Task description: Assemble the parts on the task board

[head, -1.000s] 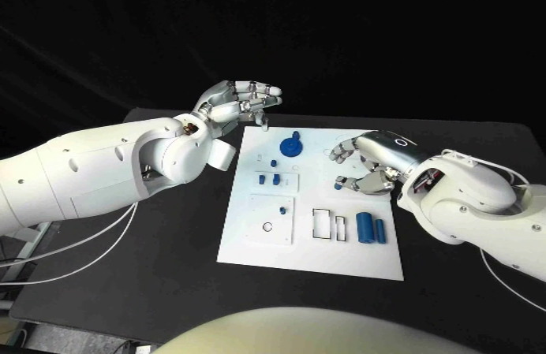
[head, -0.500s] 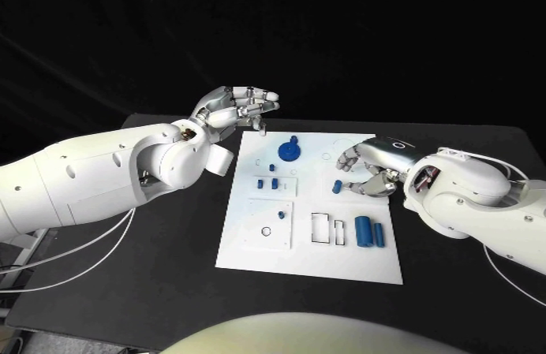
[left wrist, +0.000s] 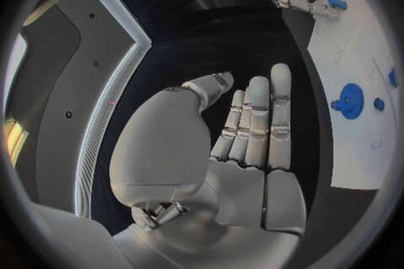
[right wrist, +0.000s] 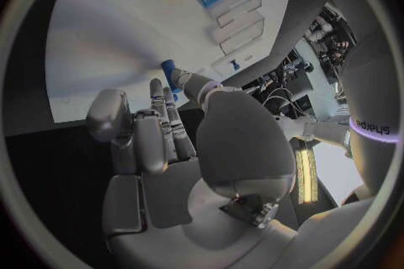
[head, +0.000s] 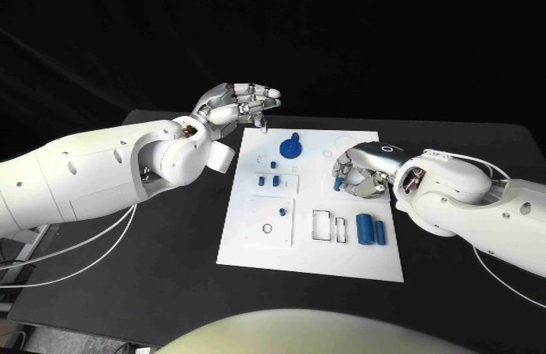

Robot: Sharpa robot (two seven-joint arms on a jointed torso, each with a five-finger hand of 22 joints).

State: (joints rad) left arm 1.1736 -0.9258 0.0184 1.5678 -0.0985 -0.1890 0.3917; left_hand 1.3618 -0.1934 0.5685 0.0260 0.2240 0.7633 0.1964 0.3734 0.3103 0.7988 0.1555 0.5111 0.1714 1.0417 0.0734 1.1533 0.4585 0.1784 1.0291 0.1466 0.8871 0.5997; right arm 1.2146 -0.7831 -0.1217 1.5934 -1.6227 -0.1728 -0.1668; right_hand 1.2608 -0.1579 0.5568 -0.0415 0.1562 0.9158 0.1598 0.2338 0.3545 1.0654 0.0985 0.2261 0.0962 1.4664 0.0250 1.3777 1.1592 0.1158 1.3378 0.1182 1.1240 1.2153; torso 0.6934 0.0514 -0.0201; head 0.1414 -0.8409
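Note:
The white task board lies in the middle of the table. My right hand hovers low over its right half and pinches a small blue peg at its fingertips; the same peg shows in the right wrist view. My left hand is raised beyond the board's far left corner, fingers extended and holding nothing. A round blue gear-like part sits near the far edge. Two short blue pegs stand left of centre. Two blue cylinders lie on the right side.
Two rectangular slots and a small ring mark the board's near half, with another tiny blue peg beside them. Black table surrounds the board. White cables hang off the left arm.
My right hand has shifted left over the board and turned inward, while the small blue peg has stayed in place. The left hand has stayed almost still.

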